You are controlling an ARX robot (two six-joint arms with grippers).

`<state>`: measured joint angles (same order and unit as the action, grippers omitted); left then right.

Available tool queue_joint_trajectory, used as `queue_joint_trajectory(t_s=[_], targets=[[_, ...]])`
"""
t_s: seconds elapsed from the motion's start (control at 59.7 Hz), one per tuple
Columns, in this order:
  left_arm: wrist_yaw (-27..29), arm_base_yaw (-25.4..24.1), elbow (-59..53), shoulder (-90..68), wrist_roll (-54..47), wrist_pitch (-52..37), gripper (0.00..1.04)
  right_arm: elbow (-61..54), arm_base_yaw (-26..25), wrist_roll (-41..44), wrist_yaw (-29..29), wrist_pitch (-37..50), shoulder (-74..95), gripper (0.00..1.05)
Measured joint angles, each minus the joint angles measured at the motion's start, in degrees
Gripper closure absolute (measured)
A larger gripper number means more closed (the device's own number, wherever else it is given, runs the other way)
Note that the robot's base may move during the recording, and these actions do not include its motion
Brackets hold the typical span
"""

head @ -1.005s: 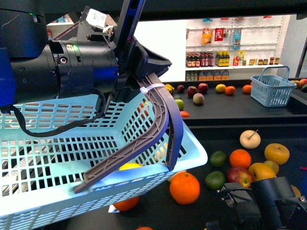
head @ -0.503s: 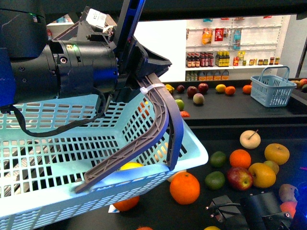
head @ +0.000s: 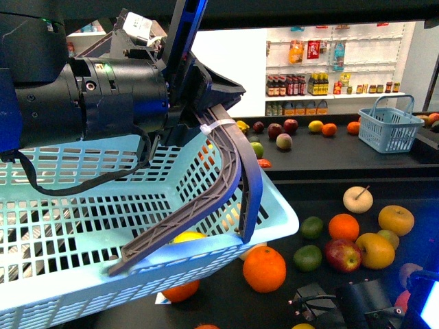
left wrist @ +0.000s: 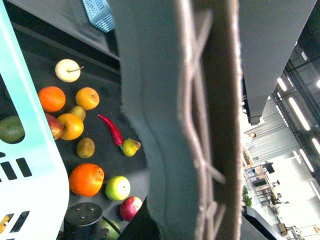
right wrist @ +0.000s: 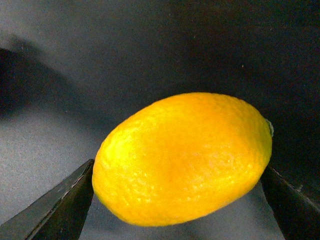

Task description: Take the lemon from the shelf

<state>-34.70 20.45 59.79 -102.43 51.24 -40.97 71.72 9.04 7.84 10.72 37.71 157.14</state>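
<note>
Right wrist view has the lemon [right wrist: 182, 150] on the black shelf [right wrist: 150, 40], pinched end to end by the right gripper [right wrist: 177, 167]. Front view is half blocked by the light-blue basket [head: 103, 226], its grey handle [head: 226, 164] clamped by the left gripper [head: 206, 103]; an orange [head: 264, 269] and a red apple [head: 342, 254] lie beyond. Since a second ago the right arm [head: 357, 308] has stayed low, that apple still in view; labels on the far shelving [head: 329, 68] are too small to read.

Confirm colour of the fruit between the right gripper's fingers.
Bright yellow, shading orange-yellow mid-body: the lemon. Best seen in the right wrist view.
</note>
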Motion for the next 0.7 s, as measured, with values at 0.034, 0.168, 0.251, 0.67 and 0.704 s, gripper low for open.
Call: queue_joint_trajectory(t_s=[0.034, 0.168, 0.251, 0.67, 0.704], targets=[[0.0, 0.0, 0.0, 0.0, 0.0, 0.0, 0.98, 0.2, 0.1, 0.0, -0.1, 0.2, 0.1, 0.07], [0.0, 0.0, 0.0, 0.0, 0.0, 0.0, 0.98, 1.0, 0.7, 0.8, -0.4, 1.0, 1.2, 0.07], [0.0, 0.0, 0.0, 0.0, 0.0, 0.0, 0.98, 1.2, 1.0, 0.8, -0.4, 1.3, 1.8, 0.07], [0.0, 0.0, 0.0, 0.0, 0.0, 0.0, 0.98, 3.2, 2.3, 0.8, -1.0, 1.3, 2.4, 0.07], [0.0, 0.0, 0.0, 0.0, 0.0, 0.0, 0.98, 3.2, 2.3, 0.8, -1.1, 1.3, 2.4, 0.07]])
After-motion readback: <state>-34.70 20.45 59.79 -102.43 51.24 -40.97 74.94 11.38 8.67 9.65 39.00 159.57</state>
